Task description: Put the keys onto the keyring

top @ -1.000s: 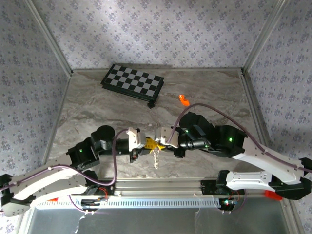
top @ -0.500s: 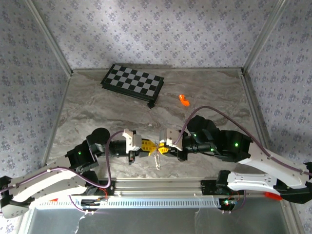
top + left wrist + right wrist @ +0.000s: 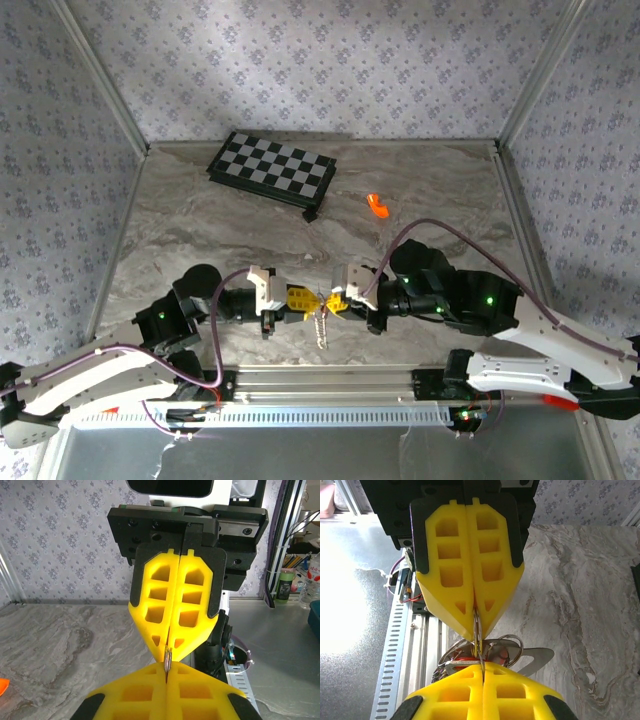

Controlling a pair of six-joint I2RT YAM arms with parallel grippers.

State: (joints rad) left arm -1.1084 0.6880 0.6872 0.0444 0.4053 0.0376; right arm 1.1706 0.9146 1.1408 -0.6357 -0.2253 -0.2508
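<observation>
Left gripper (image 3: 300, 299) and right gripper (image 3: 336, 301) meet tip to tip near the table's (image 3: 200, 220) front edge, both clamped on the keyring (image 3: 477, 625) between them. Its chain (image 3: 321, 330) hangs below; a red key (image 3: 468, 658) shows among the loops.

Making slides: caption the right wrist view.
Left gripper and right gripper, tip to tip, both pinch the keyring.

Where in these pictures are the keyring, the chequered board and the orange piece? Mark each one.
keyring (image 3: 477, 627), right wrist view, on the upright edge of its silver loop.
chequered board (image 3: 272, 168), top external view, on its middle squares.
orange piece (image 3: 377, 205), top external view, on its centre.
</observation>
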